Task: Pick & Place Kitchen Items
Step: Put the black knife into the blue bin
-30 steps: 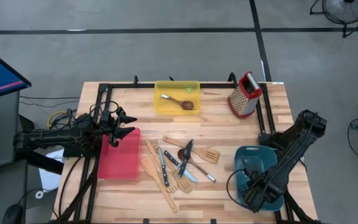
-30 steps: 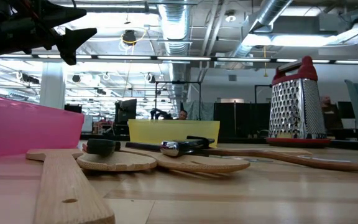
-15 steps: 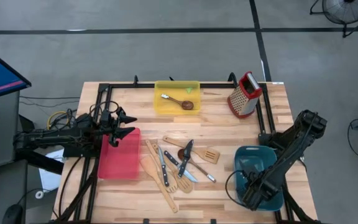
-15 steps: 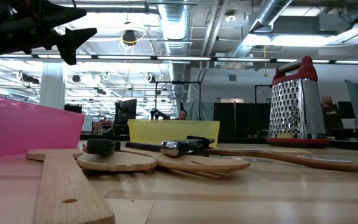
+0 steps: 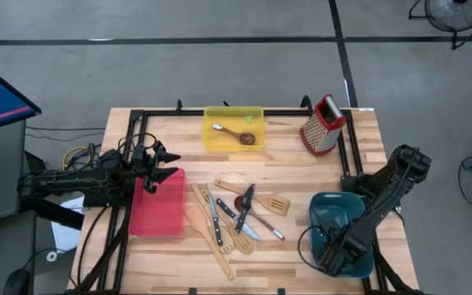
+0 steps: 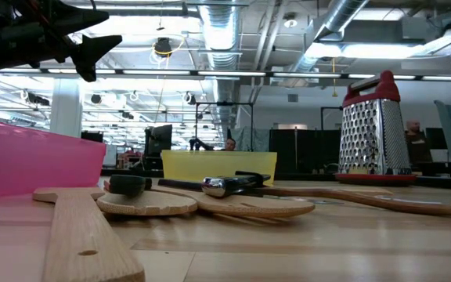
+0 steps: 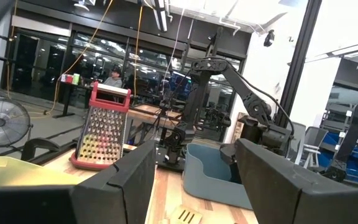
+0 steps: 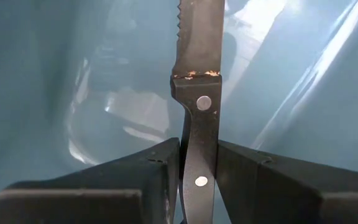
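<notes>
My right gripper point(image 8: 197, 168) is low inside the teal bin point(image 5: 340, 213) at the table's near right, shut on a black-handled knife point(image 8: 197, 68) with a serrated steel blade. My left gripper point(image 5: 169, 164) hangs open and empty above the red bin's point(image 5: 157, 205) far corner; it also shows in the low view point(image 6: 92, 47). Several pale wooden spatulas, knives and a dark spoon lie in a pile point(image 5: 236, 215) flat on the table's middle. A dark wooden spoon point(image 5: 238, 135) lies in the yellow bin point(image 5: 234, 115). My right gripper pinches the knife's black riveted handle point(image 8: 199, 140) between its two fingers, one on each narrow edge. The knife lies across the fingers, and its blade point(image 8: 197, 37) sticks out to one side of them in the teal bin. Whether the blade touches the bin, I cannot tell.
A red-topped metal box grater point(image 5: 322, 124) stands at the far right, also in the low view point(image 6: 374, 129). A black frame point(image 5: 138, 115) runs along the table's far and side edges. Bare wood lies between the pile and the teal bin.
</notes>
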Controlling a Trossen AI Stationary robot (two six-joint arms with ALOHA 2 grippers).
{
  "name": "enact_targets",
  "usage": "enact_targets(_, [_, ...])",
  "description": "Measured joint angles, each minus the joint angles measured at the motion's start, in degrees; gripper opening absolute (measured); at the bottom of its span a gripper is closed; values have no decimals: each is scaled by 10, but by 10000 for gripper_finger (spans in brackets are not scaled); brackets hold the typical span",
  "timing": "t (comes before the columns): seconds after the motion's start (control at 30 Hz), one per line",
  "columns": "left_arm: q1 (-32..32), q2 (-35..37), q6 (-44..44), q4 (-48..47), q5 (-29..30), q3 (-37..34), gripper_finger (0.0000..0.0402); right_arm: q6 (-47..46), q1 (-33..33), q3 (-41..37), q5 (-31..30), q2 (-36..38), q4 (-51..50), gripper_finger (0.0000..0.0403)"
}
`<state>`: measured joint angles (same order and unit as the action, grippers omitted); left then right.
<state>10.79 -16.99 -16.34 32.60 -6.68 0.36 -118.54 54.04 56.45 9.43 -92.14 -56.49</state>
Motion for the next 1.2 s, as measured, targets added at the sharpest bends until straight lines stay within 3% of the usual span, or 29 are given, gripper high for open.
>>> enact_targets(0.83, [0,0,0,0,2,0,208,0,0,0,-3,-36,4,99])
enact_targets(1.2, [0,0,0,0,12,0,208,-13,0,0,-5,-36,2,131])
